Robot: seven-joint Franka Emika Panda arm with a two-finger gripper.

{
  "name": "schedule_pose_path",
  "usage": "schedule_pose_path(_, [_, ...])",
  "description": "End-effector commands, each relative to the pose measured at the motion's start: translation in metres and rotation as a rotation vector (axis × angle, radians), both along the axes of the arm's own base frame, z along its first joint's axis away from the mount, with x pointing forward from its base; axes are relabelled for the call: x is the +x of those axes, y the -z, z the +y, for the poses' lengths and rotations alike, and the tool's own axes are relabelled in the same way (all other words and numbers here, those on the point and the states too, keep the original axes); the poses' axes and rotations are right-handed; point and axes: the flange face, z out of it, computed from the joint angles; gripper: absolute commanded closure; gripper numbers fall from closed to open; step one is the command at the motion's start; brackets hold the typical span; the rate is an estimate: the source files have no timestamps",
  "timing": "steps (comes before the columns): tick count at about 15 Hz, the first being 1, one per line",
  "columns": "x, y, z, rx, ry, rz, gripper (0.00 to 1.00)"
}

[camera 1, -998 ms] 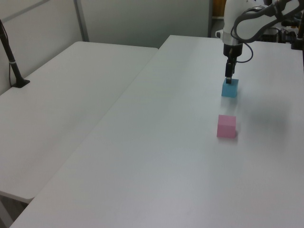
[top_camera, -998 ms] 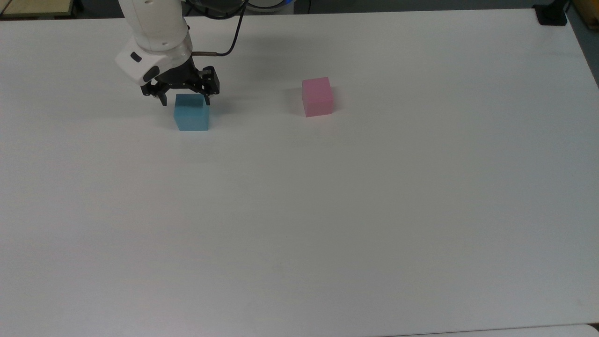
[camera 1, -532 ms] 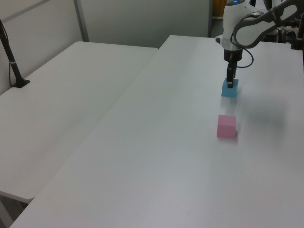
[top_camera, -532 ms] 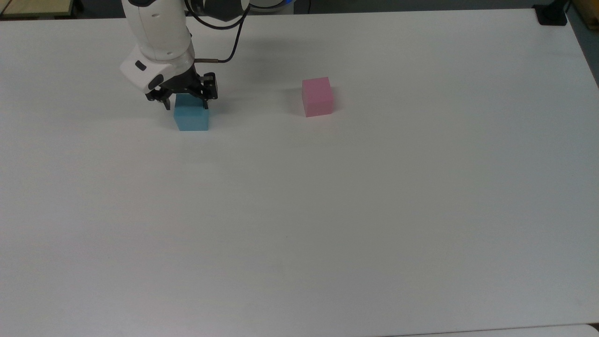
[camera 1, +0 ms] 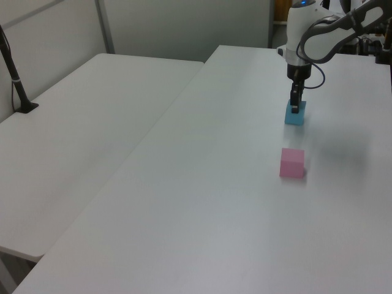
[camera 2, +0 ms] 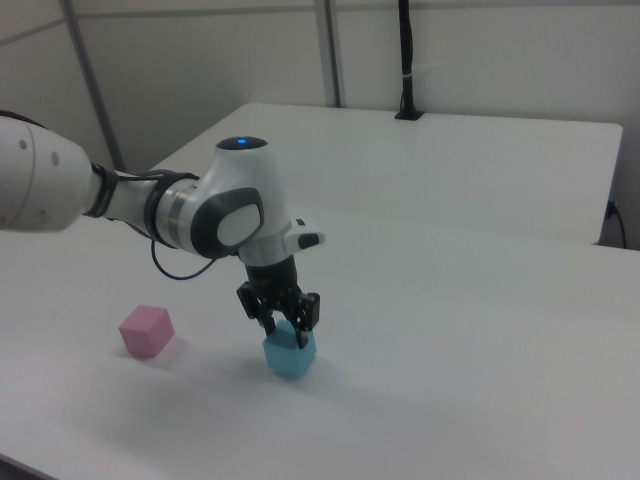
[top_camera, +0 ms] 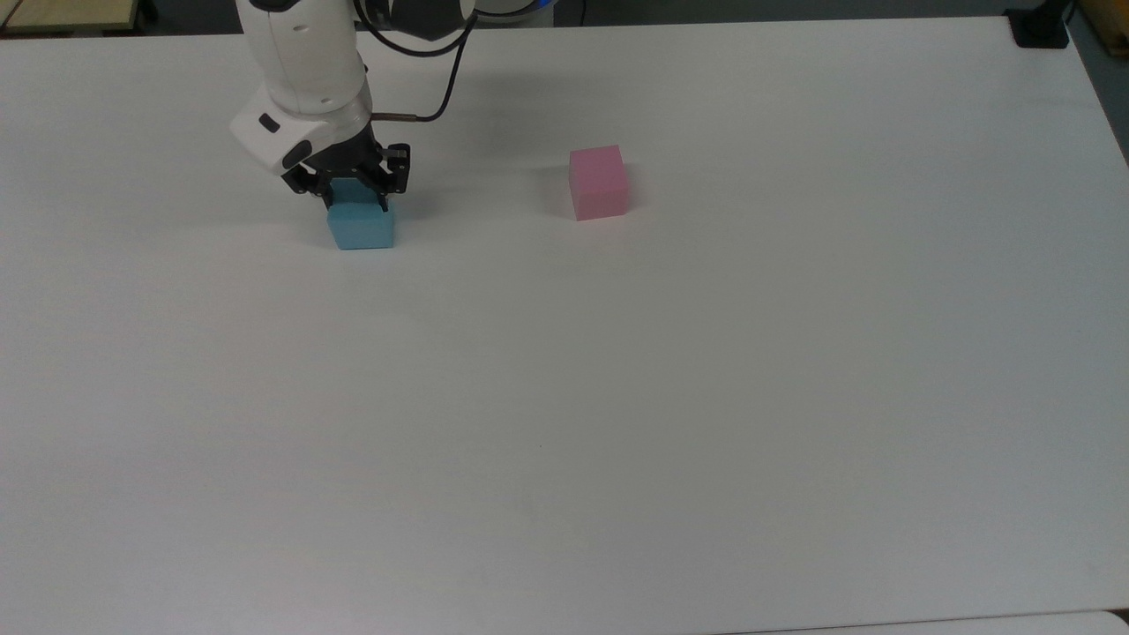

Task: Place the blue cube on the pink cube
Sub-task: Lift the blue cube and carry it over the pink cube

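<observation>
Both fingers (top_camera: 383, 196) of my gripper (top_camera: 355, 196) reach down on either side of the blue cube (top_camera: 361, 226), straddling its top half; from what I see they look pressed against its sides, though I cannot tell how firmly they grip. That cube sits flat on the white table (top_camera: 617, 397) in the upper left of the top view, below the white arm (top_camera: 304, 62). In the right view I see the gripper (camera 2: 284, 318) low over the blue cube (camera 2: 290, 354) near the frame's lower middle, with the pink cube (camera 2: 146, 331) well apart toward the right view's left. In the left view the blue cube (camera 1: 296, 114) is in the upper right under the gripper (camera 1: 295, 108), and the pink cube (camera 1: 292, 163) lies nearer the camera, just below it in the frame. The pink cube (top_camera: 598, 183) stands alone in the top view, right of the blue one, nothing touching it.
</observation>
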Motion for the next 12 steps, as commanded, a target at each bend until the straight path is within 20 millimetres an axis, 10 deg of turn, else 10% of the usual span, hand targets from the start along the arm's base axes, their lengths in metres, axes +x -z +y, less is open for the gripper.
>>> schedule_pose_path(1, [-0.012, -0.04, 0.033, -0.017, -0.023, -0.013, 0.56])
schedule_pose_path(12, [-0.038, -0.077, 0.222, -0.036, -0.023, -0.001, 0.56])
